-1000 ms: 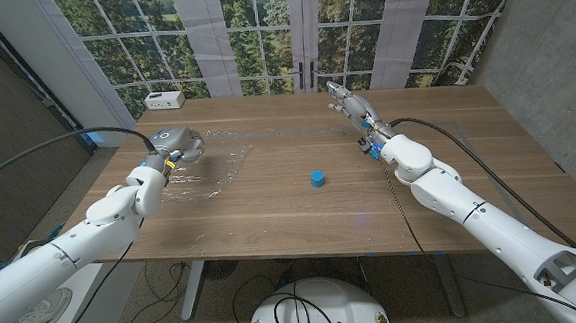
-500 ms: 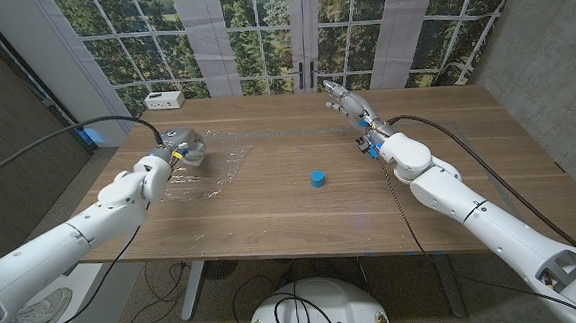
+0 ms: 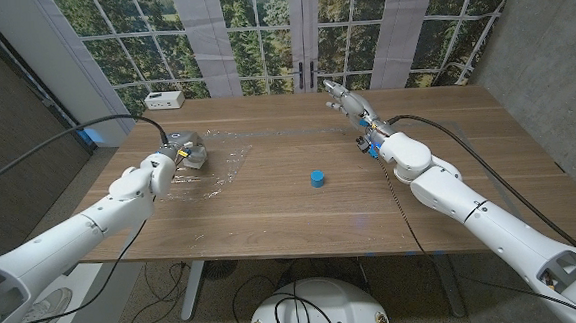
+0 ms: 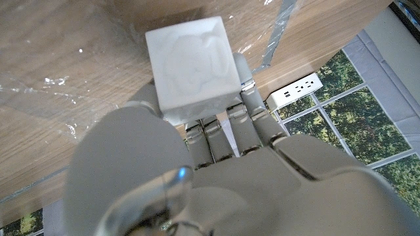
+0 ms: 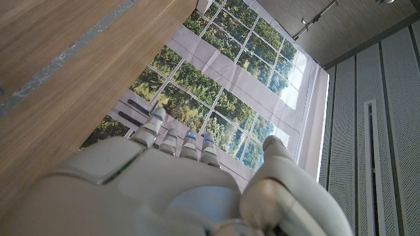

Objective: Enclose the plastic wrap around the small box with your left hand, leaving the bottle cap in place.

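My left hand (image 3: 171,157) grips the small white box (image 3: 195,150) at the far left corner of the plastic wrap (image 3: 216,171), which lies crinkled on the table. In the left wrist view the box (image 4: 193,65) sits against my fingers (image 4: 230,128), its faces cloudy, with the clear plastic wrap (image 4: 46,72) on the wood beyond. The blue bottle cap (image 3: 316,178) stands alone mid-table, apart from the wrap. My right hand (image 3: 350,104) hovers at the far side with its fingers stretched out and nothing in them; the right hand (image 5: 164,177) shows from behind in the right wrist view.
A white power strip (image 3: 164,99) lies at the table's far left corner; the power strip (image 4: 298,90) also shows in the left wrist view. A black cable (image 3: 437,132) runs along my right arm. Windows stand behind the table's far edge (image 3: 314,94).
My left forearm has swung and lowered, and the hand with the box has turned and edged slightly nearer over the wrap's corner. The right arm and the bottle cap have not moved.
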`<state>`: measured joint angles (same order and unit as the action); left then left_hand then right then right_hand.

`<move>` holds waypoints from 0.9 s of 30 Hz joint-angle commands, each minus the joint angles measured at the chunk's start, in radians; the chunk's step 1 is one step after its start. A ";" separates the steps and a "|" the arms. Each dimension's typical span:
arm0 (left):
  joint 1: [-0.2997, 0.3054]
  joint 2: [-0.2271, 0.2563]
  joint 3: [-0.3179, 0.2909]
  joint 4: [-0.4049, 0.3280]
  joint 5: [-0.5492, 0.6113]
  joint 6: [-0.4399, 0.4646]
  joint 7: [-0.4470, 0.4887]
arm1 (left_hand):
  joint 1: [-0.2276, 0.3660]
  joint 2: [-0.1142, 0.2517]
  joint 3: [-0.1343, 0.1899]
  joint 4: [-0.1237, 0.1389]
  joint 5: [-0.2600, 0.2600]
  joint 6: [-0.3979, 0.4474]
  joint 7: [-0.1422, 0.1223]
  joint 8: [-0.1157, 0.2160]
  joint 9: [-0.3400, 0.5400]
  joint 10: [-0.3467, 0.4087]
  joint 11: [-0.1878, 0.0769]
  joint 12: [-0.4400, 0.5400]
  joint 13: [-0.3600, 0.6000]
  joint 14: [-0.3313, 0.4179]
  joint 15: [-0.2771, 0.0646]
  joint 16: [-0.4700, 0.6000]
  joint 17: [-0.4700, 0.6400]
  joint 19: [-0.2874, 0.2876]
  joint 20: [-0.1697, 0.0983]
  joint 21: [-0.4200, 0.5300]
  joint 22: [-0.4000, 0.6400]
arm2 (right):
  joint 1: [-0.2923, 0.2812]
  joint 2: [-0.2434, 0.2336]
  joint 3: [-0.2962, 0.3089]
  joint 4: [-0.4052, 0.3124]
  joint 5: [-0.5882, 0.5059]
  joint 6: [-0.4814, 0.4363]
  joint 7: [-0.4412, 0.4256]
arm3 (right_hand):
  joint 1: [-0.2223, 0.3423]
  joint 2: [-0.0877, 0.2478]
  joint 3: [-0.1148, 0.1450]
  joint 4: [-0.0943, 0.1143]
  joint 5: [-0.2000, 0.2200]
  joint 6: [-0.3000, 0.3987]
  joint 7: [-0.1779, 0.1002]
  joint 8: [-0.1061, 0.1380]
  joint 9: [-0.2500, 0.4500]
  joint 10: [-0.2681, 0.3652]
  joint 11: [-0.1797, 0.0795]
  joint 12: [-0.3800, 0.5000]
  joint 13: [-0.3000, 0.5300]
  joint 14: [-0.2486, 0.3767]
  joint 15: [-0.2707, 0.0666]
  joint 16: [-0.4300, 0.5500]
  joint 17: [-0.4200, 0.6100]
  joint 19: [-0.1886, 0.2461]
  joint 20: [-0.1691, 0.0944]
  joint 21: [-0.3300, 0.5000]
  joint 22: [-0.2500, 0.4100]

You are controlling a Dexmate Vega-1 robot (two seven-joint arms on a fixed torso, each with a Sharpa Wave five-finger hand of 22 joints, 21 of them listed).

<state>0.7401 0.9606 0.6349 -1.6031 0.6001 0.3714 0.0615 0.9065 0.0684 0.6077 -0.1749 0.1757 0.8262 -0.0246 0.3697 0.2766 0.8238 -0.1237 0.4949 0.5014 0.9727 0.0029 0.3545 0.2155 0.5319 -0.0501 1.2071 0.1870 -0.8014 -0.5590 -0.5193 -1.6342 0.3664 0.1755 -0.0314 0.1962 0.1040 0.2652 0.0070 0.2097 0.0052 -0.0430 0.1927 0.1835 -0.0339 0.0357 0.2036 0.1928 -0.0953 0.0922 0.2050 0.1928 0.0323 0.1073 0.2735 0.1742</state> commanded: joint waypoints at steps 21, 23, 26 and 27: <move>-0.077 0.003 0.026 0.114 -0.198 -0.118 -0.114 | -0.130 -0.022 -0.052 0.120 -0.005 -0.251 0.009 -0.174 -0.064 -0.183 0.063 -0.255 -0.141 -0.201 -0.148 -0.120 0.017 -0.241 0.058 -0.064 -0.014 | 0.043 0.028 -0.011 0.070 0.007 0.011 0.020 | -0.013 0.000 0.002 -0.001 -0.004 0.007 -0.006 0.000 0.002 0.004 0.002 -0.002 0.004 0.007 0.004 0.000 0.005 0.009 0.003 -0.006 0.004; -0.070 0.017 0.012 0.106 -0.225 -0.140 -0.121 | -0.163 -0.039 -0.071 0.128 -0.005 -0.264 0.011 -0.179 -0.068 -0.185 0.063 -0.261 -0.146 -0.204 -0.147 -0.118 0.015 -0.256 0.069 -0.076 -0.014 | 0.043 0.030 -0.009 0.075 0.011 0.018 0.023 | -0.014 0.000 0.002 0.000 -0.005 0.007 -0.007 0.000 0.002 0.006 0.002 -0.002 0.004 0.007 0.004 0.000 0.005 0.009 0.002 -0.007 0.004; -0.042 0.028 -0.023 0.085 -0.263 -0.147 -0.086 | -0.206 -0.054 -0.092 0.141 -0.005 -0.269 0.013 -0.179 -0.072 -0.192 0.073 -0.269 -0.153 -0.225 -0.130 -0.123 0.013 -0.279 0.082 -0.094 -0.014 | 0.042 0.031 -0.007 0.076 0.012 0.021 0.021 | -0.015 0.001 0.002 0.000 -0.005 0.008 -0.007 0.000 0.002 0.005 0.002 -0.002 0.004 0.007 0.004 0.000 0.005 0.010 0.002 -0.007 0.004; -0.035 0.031 -0.032 0.080 -0.274 -0.148 -0.077 | -0.215 -0.059 -0.098 0.144 -0.006 -0.272 0.013 -0.180 -0.073 -0.195 0.075 -0.271 -0.154 -0.227 -0.127 -0.123 0.012 -0.283 0.085 -0.098 -0.014 | 0.041 0.031 -0.007 0.073 0.007 0.020 0.014 | -0.015 0.001 0.002 0.000 -0.005 0.008 -0.007 0.000 0.002 0.005 0.002 -0.002 0.004 0.007 0.004 0.000 0.005 0.010 0.003 -0.008 0.004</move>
<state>0.6586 0.9513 0.6726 -1.4845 0.4353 0.2666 -0.0361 0.7212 0.0237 0.5236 -0.0375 0.1732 0.5644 -0.0139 0.1921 0.2044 0.6316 -0.0535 0.2287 0.3488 0.7557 -0.0805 0.2281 0.2249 0.2632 0.0286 1.1180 0.1717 -0.7675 -0.5362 -0.5253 -1.5790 0.3735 0.1833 -0.0179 0.1870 0.1056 0.2652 0.0070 0.2097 0.0089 -0.0467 0.1927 0.1835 -0.0339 0.0357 0.2036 0.1928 -0.0947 0.0928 0.2050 0.1927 0.0322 0.1073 0.2681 0.1742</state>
